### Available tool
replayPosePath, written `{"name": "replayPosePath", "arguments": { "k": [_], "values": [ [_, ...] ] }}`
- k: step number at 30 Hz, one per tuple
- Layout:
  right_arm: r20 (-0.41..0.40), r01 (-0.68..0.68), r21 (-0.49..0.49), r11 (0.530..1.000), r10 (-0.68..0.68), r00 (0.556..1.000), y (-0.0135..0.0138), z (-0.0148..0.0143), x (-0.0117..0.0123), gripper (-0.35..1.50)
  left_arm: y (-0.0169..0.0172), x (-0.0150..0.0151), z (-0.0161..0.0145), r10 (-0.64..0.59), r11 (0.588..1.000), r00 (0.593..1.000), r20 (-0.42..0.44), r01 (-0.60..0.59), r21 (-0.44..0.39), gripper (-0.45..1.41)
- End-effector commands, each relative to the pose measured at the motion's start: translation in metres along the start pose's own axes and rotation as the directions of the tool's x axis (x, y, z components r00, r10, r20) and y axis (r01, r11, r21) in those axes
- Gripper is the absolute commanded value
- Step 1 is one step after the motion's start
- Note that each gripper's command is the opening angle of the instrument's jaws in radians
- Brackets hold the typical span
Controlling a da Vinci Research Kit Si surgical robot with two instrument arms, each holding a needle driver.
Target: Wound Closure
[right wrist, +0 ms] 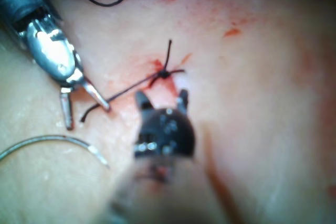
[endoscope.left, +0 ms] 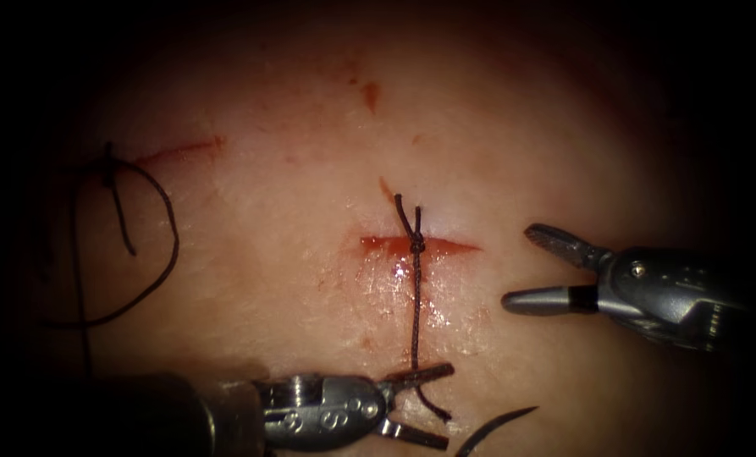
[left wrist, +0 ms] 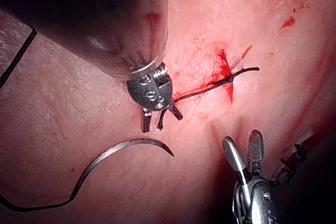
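1. The tissue [endoscope.left: 251,279] takes up the endoscope view, pale and wet, with a short cut [endoscope.left: 445,247] near the middle and red fluid [endoscope.left: 386,245] pooled in it. A second closed cut [endoscope.left: 179,152] lies well to the left.
2. The right arm's hand [endoscope.left: 526,269] comes in to the right of the cut, its jaws spread wide and holding nothing, near the knot but clear of it.
3. The left arm's hand [endoscope.left: 420,404] sits below the cut with its jaws parted. The upper jaw lies against the thread, whose short end trails past it. I cannot tell whether that counts as a grip, and it reads as open.
4. The thread [endoscope.left: 415,313] runs from that jaw straight up to a knot [endoscope.left: 416,244] seated on the cut, with a short tail [endoscope.left: 405,210] standing above it.
5. The needle [left wrist: 126,153] lies free on the tissue below and just right of the left hand, not in the tissue and held by neither tool. Its thread trails away from its blunt end.
6. My judgement on the step: to handle this strand well, keep it in line with the knot and lift gently, so that the knot stays down on the cut and the tissue does not tear.
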Motion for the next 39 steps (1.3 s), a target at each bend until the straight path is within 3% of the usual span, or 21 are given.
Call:
{"name": "replayPosePath", "arguments": {
  "k": [1,4,6,7,8,17,21,28,30,39],
  "values": [
    [-0.001,0.0,0.003,1.0,0.0,1.0,-0.0005,0.0009,-0.0003,1.4,0.0006,-0.0005,0.0009,0.003,1.0,1.0,0.009,-0.003,-0.003,0.51],
    [-0.001,0.0,0.003,1.0,0.0,1.0,-0.0006,0.0009,-0.0003,1.4,0.0004,-0.0007,0.001,0.022,1.0,1.0,0.012,-0.022,-0.005,0.26],
    [-0.001,-0.001,0.003,1.0,0.001,1.0,-0.0006,0.001,-0.0003,1.4,0.0005,-0.0006,0.001,0.039,0.999,0.999,0.014,-0.039,-0.005,-0.11],
    [-0.001,-0.001,0.003,1.0,0.001,1.0,-0.0007,0.001,-0.0002,1.4,0.0006,-0.0005,0.001,0.045,0.999,0.999,0.014,-0.045,-0.005,-0.4],
    [-0.001,-0.001,0.003,1.0,0.001,1.0,-0.0007,0.0011,-0.0002,1.4,0.0006,-0.0004,0.0009,0.051,0.999,0.999,0.014,-0.05,-0.006,-0.45],
    [0.0,0.064,0.053,0.996,-0.065,0.998,-0.0026,0.0011,0.0,1.31,-0.0003,0.0,-0.0026,0.044,0.997,0.999,0.009,-0.045,0.06,-0.45],
    [-0.007,0.172,0.09,0.981,-0.172,0.985,-0.0032,0.0024,0.0002,1.31,-0.0016,0.0007,-0.0054,0.04,0.995,0.999,0.002,-0.04,0.091,-0.45],
    [-0.057,0.383,0.103,0.918,-0.379,0.924,-0.0037,0.0057,0.0011,1.31,-0.0029,0.0024,-0.0076,0.027,0.994,0.999,-0.037,-0.023,0.107,-0.45],
    [-0.079,0.453,0.083,0.888,-0.447,0.891,-0.0039,0.0067,0.002,1.3,-0.0033,0.0034,-0.0082,0.022,0.994,0.996,-0.089,-0.012,0.108,-0.45],
    [-0.081,0.558,0.047,0.829,-0.554,0.829,-0.0044,0.0098,0.0031,1.3,-0.0045,0.0048,-0.0089,0.005,0.996,0.983,-0.181,0.011,0.088,-0.45]
  ]
}}
